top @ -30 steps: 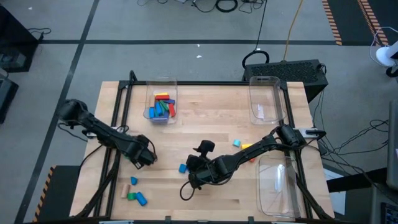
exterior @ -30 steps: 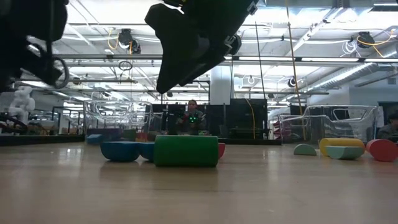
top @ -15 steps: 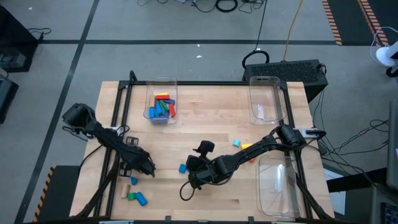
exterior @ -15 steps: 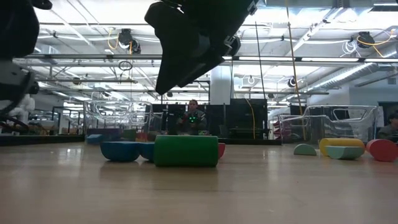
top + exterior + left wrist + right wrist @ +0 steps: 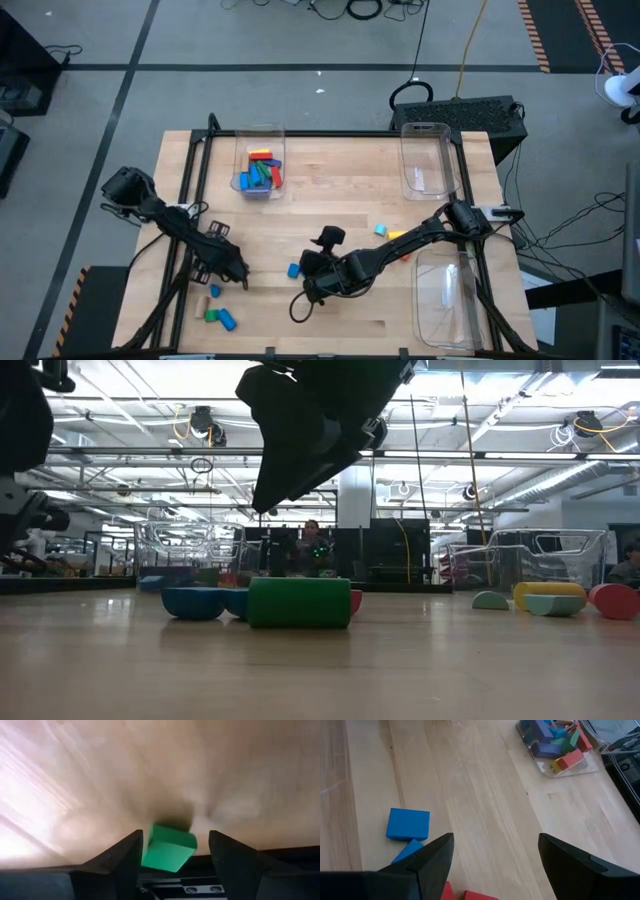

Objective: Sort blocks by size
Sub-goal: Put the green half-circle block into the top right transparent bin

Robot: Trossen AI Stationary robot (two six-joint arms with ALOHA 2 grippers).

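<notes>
A green block point(image 5: 167, 847) sits on the table between the fingers of my left gripper point(image 5: 175, 835), which hangs over the table's near left point(image 5: 236, 274), above a wood cylinder point(image 5: 215, 291), a green block point(image 5: 212, 315) and a blue block point(image 5: 228, 320). My right gripper point(image 5: 495, 840) stands open over the table's middle point(image 5: 310, 285), holding nothing. Two blue blocks point(image 5: 409, 824) lie on the wood beyond its fingers. A clear bin point(image 5: 260, 165) at the far left holds several coloured blocks. My left gripper has the green block between its two fingers, which point steeply down. The block's one edge point(image 5: 146, 851) lies against one finger point(image 5: 129, 857); a narrow gap shows beside the other finger, and the lower contact is hidden by the gripper body. The block rests on the table.
An empty clear bin point(image 5: 425, 160) stands at the far right and another point(image 5: 445, 295) at the near right. A blue point(image 5: 382, 230), a yellow point(image 5: 397, 236) and a red block point(image 5: 405, 255) lie under my right arm. Bare wood lies between the arms.
My left gripper has gone down and toward the table's near edge, closer to the near-left blocks, and has rolled about its own pointing line. The green block has stayed on the table.
</notes>
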